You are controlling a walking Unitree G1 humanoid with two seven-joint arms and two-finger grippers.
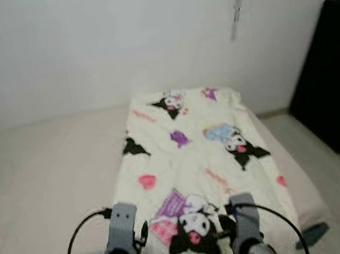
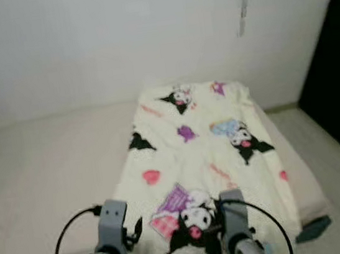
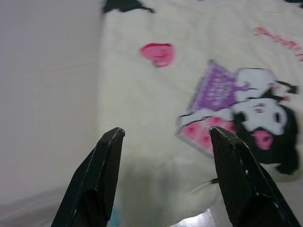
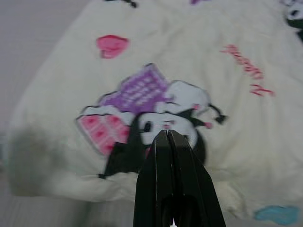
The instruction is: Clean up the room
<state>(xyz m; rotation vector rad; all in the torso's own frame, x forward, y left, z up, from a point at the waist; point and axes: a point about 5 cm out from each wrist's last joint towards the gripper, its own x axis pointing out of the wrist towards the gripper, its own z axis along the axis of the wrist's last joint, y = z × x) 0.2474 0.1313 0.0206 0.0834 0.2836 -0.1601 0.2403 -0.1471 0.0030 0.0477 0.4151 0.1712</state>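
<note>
A cream blanket (image 1: 192, 155) printed with black-and-white cartoon figures, pink hearts and purple shapes lies spread over the right part of a beige mattress (image 1: 45, 181). Its near edge is rumpled at the bed's front. My left gripper (image 3: 166, 133) hovers open over the blanket's near left edge, with one finger over the bare mattress side and the other over the print. My right gripper (image 4: 166, 136) is shut with nothing in it, pointing at the cartoon figure (image 4: 161, 125) near the blanket's front edge. Both wrists (image 1: 122, 230) show at the bottom of the head views.
A white wall runs behind the bed. Dark furniture (image 1: 333, 80) stands at the right, with a strip of pale floor (image 1: 325, 163) between it and the bed. A teal object (image 1: 312, 233) sits by the bed's front right corner. A cord (image 1: 235, 5) hangs on the wall.
</note>
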